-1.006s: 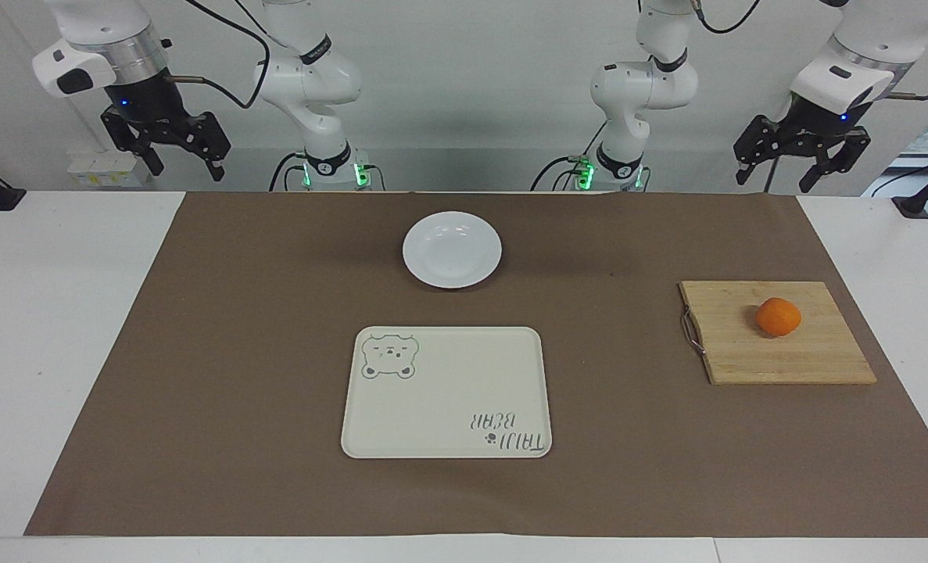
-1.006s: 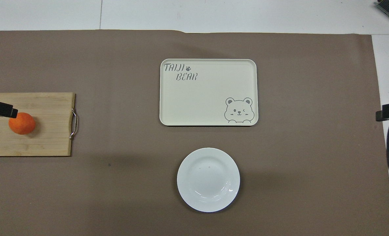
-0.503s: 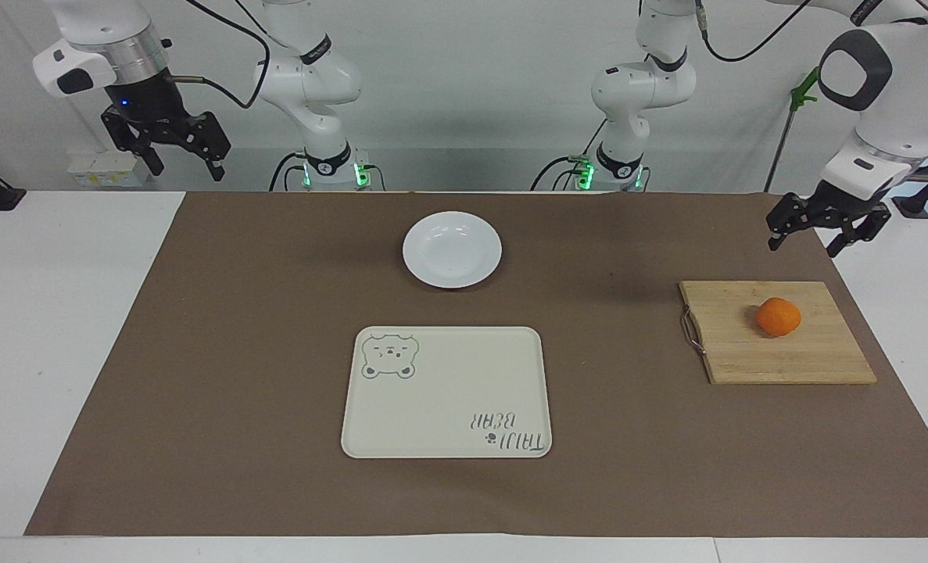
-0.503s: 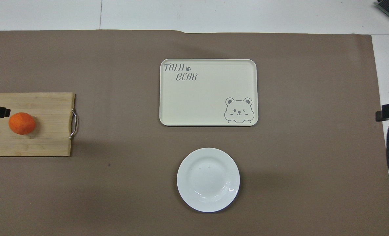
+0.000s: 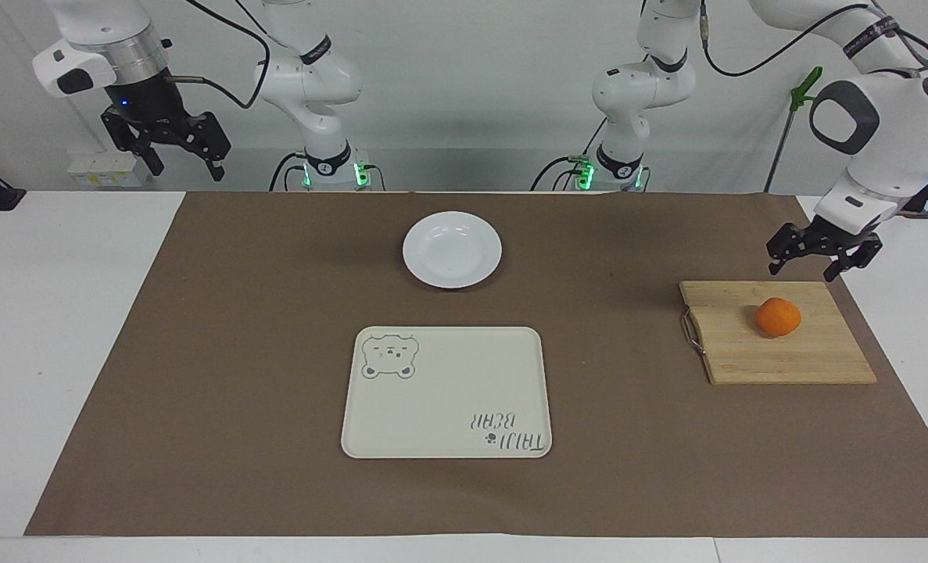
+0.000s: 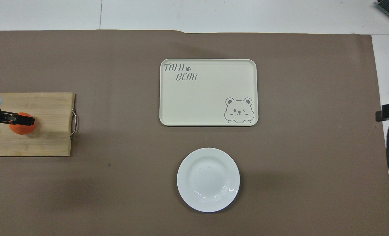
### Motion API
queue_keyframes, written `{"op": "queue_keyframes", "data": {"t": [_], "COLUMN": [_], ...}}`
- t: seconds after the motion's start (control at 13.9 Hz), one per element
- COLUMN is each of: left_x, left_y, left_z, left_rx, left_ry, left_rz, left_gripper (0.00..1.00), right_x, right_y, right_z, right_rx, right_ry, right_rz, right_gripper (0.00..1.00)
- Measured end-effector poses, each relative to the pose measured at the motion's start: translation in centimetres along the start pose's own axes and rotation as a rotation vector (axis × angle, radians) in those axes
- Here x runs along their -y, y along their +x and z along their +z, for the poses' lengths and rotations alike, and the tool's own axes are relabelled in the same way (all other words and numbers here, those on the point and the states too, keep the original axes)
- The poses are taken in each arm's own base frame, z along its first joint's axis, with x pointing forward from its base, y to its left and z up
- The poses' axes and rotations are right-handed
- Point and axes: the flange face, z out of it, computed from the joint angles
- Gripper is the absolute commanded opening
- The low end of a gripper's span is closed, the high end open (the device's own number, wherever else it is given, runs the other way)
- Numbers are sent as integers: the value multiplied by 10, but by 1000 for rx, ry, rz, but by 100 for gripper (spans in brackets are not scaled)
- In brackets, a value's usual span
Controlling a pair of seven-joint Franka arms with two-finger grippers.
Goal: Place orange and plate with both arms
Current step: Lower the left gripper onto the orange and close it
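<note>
Step in hand: approach to the orange, which rests on the board at the left arm's end. Left gripper, jaws apart, hangs over the orange, lower than a second ago. Right gripper waits raised, jaws apart, unchanged. Plate lies untouched near the bases. Next: centre over the orange, descend, close

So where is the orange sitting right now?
The orange rests on the wooden cutting board at the left arm's end of the table, with the open left gripper raised over the orange.
</note>
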Motion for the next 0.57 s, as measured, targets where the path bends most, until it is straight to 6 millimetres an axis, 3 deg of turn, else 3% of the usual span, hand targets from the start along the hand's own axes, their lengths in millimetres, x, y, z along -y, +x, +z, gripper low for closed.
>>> {"op": "queue_keyframes", "data": {"t": [0.29, 0.57], "left_x": [35, 37], "left_y": [-9, -3], "left_z": [28, 57], "left_rx": [7, 5], "left_ry": [2, 4], "left_rz": [-61, -112], "left_gripper": [100, 100], "right_x": [0, 0], "right_y": [0, 0], "right_z": [0, 0], "right_rx": [0, 0], "right_ry": [0, 0], "right_rz": [0, 0], "right_gripper": [100, 100]}}
